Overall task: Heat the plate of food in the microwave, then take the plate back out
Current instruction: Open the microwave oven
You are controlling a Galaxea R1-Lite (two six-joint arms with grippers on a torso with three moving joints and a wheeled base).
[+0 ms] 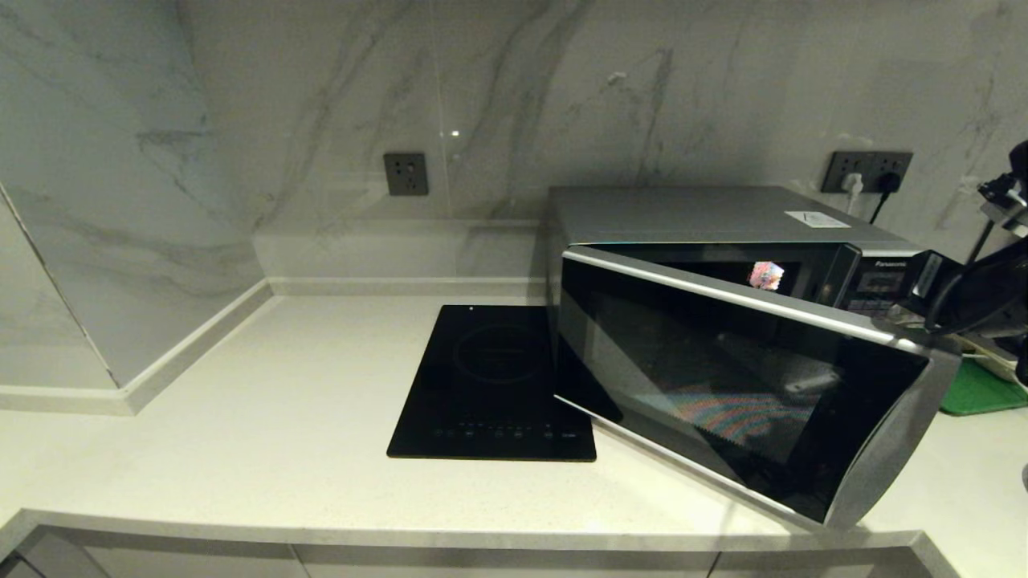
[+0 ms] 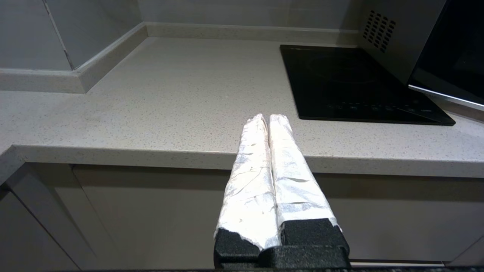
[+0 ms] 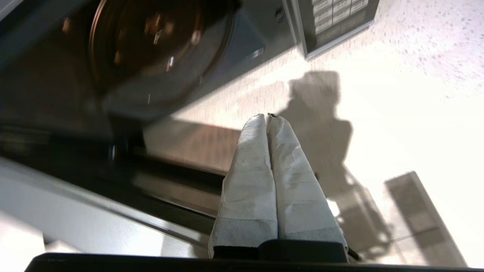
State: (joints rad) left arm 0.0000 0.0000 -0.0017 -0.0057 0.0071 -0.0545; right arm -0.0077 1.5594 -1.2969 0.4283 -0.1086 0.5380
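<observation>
Head view: the large boxy silver microwave point(image 1: 723, 217) with a dark reflective glass door stands on the pale speckled stone bench point(image 1: 241, 433) against the marble wall. Its door point(image 1: 747, 385) is swung partly open toward the camera, hinged at the side nearest the flat black glass cooktop point(image 1: 490, 385), which lies on the bench just beside the microwave. The black right arm point(image 1: 972, 297) reaches in from the right edge, close to the door's free end and the keypad panel. A green mat point(image 1: 980, 389) lies on the bench behind the door's free end. A grey wall socket point(image 1: 405, 173) sits on the wall above the cooktop. The plate of food shows nowhere here.

Left wrist view: the left gripper point(image 2: 267, 118) hangs in front of the bench edge, above the cabinet fronts, its white-wrapped fingers point(image 2: 249, 170) pressed together and holding nothing. The cooktop and a corner of the microwave lie beyond.

Right wrist view: the right gripper point(image 3: 266, 116) hovers over the bench before the open microwave cavity, its white-wrapped fingers point(image 3: 253, 170) pressed together with nothing between them. The clear glass turntable disc point(image 3: 159, 49) inside the cavity carries no plate.
</observation>
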